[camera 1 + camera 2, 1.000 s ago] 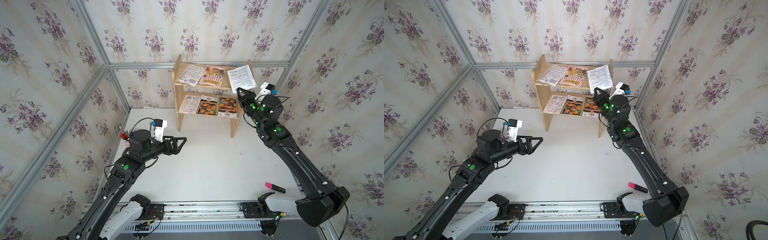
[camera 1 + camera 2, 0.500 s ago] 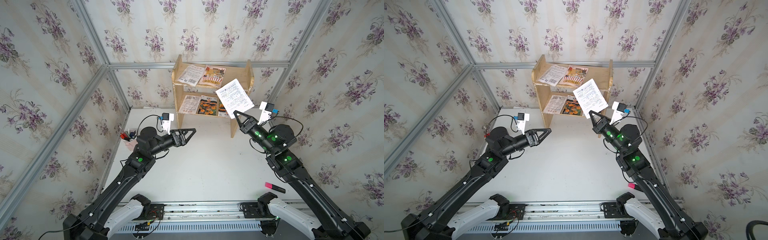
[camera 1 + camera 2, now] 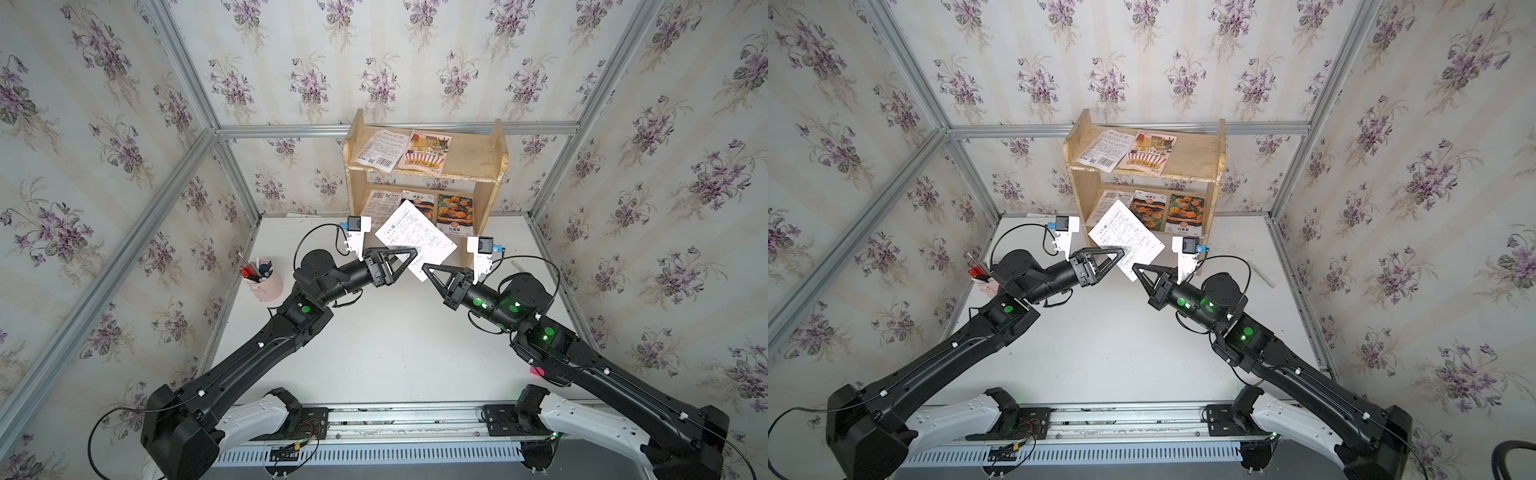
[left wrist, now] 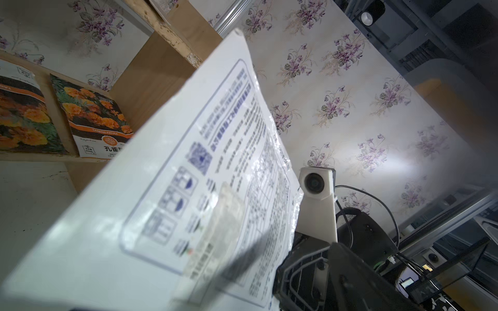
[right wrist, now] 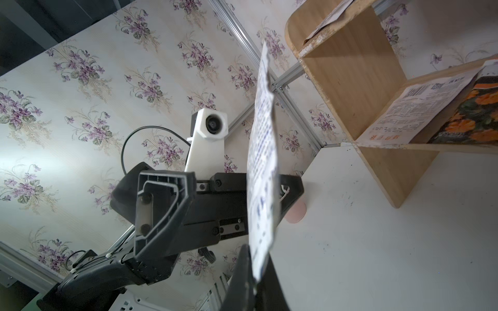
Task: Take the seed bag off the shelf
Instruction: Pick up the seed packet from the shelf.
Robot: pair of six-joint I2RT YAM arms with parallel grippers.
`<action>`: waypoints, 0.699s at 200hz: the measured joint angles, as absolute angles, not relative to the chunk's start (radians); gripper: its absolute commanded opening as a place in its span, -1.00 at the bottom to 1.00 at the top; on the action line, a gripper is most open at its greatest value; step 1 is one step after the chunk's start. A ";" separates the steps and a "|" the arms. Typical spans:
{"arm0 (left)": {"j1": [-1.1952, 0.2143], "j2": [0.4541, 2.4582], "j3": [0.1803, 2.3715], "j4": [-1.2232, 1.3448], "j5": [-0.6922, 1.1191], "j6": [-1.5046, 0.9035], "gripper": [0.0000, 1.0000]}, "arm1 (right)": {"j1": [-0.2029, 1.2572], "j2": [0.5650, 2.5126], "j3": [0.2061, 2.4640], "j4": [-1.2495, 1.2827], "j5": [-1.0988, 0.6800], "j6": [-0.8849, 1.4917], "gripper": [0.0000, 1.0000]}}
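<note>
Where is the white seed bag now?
In both top views the seed bag hangs in the air in front of the shelf, pinched at one corner by the right end effector, with the open left end effector at its other side.

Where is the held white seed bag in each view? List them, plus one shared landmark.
Top view: seed bag mid-frame, before the shelf.
Top view: mid-frame again.
Left wrist: printed face fills foreground, shelf behind.
Right wrist: edge-on, central, shelf beyond.
Landmark: shelf, in all four.
</note>
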State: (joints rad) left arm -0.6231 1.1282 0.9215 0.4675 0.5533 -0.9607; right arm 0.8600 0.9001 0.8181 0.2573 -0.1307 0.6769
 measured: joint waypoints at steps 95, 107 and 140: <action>-0.628 1.137 0.932 0.465 0.546 -0.976 -0.71 | 0.884 0.883 0.809 0.266 -0.062 0.651 -1.00; -0.629 1.137 0.936 0.466 0.548 -0.976 -0.83 | 0.884 0.882 0.810 0.266 -0.061 0.651 -1.00; -0.629 1.136 0.942 0.466 0.557 -0.975 -1.00 | 0.884 0.878 0.811 0.264 -0.062 0.648 -0.70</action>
